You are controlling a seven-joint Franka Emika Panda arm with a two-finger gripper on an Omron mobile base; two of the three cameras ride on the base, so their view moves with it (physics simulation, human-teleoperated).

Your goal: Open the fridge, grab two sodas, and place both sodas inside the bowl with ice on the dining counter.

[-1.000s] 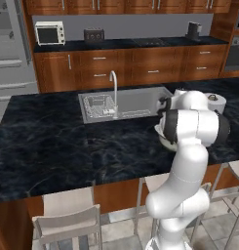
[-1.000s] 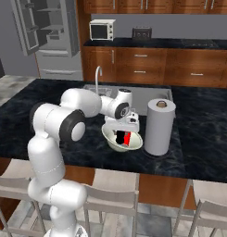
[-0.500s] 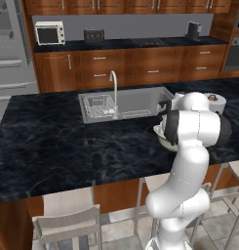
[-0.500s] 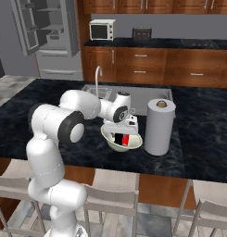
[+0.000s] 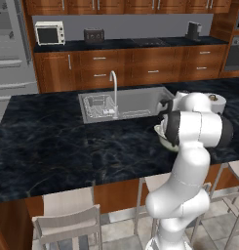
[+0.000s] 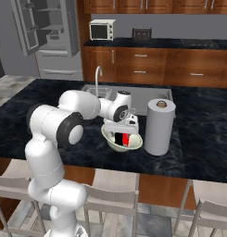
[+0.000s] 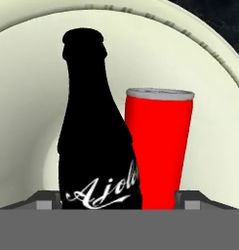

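Both sodas lay side by side in the bowl [image 6: 110, 139] on the dining counter [image 6: 203, 134] — the black bottle [image 7: 94, 136] touched the red can [image 7: 157, 146], and the bowl's sides kept them from rolling off. The gripper [image 6: 126, 125] hung just over the bowl with both drinks between its tips, but I could not tell if it was holding one or had let go. It looked like the job was nearly done — the fridge [image 6: 54, 37] stood open far behind.

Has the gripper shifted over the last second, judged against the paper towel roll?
Cannot tell. In the right base view the gripper sits over the bowl, left of the paper towel roll, much as it did a second ago; any shift is too slight to call.
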